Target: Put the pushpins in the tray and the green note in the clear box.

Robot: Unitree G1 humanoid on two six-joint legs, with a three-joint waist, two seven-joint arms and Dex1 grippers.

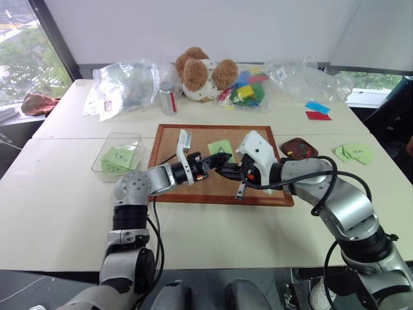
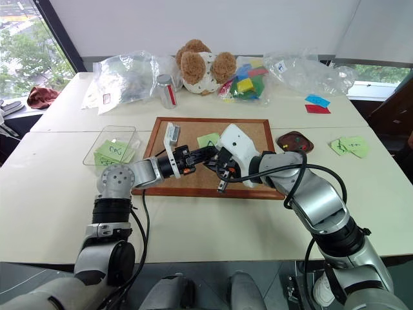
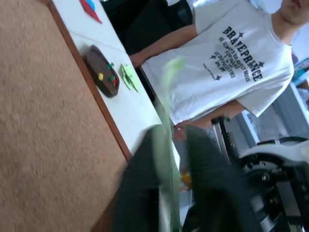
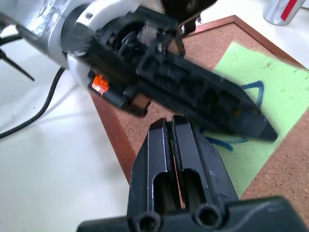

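Both grippers meet over the middle of the cork board (image 1: 193, 139), tips almost touching. Left gripper (image 1: 218, 163) has its black fingers pressed together on a thin strip of pale green paper seen edge-on in its wrist view, so it's pinching the green note (image 3: 166, 121), at least that's how it looks. Right gripper (image 4: 175, 133) is squeezed tight too, fingers flat against each other, with the left one's fingers lying right across in front of it. Just past the two tips a green note with dark triangle-ish marks (image 4: 263, 111) is held up off the cork; that's the same sheet the left one is gripping. Off the board's right edge sits the tray (image 1: 299, 149), with a few pushpins (image 3: 100, 76) in it, yellow and red heads. Way over on the other side, left of the board, is the clear box (image 1: 119, 153) with green notes already inside.
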